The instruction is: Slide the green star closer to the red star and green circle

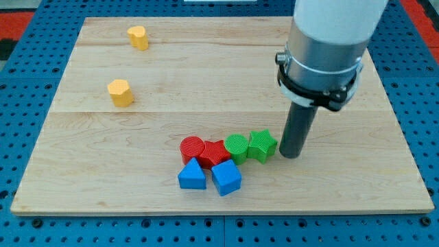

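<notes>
The green star (262, 145) lies low on the board, touching the green circle (236, 147) on its left. The red star (215, 154) sits left of the green circle and touches it. My tip (291, 154) rests on the board just right of the green star, close to or touching its right side.
A red circle (193, 148) sits left of the red star. A blue triangle (192, 175) and a blue cube (226, 178) lie just below the row. Two yellow blocks (121, 92) (138, 37) stand at the upper left. The wooden board (219, 55) ends near the blocks' bottom edge.
</notes>
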You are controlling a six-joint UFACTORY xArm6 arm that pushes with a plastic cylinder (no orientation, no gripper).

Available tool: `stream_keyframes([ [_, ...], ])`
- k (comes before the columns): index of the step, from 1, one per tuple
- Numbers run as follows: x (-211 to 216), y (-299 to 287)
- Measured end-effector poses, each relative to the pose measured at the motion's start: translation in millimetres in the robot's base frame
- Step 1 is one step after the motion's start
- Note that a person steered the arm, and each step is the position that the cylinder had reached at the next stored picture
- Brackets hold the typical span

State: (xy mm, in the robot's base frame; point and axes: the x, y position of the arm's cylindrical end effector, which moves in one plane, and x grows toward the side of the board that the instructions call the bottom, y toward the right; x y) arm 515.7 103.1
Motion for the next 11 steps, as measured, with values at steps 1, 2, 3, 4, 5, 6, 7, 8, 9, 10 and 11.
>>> stream_keyframes([
  [1, -6.5, -0.8],
  [2, -6.3, 5.5],
  [3, 32.3, 9.7],
  [4, 38.2, -9.1],
  [5, 15.0, -19.0],
  [6, -5.9, -28.7],
  [7, -23.7, -33.7],
  [8, -50.4, -33.8],
  [9, -56.8, -53.5],
  [10, -58.5, -81.8],
  [11, -58.5, -105.4],
])
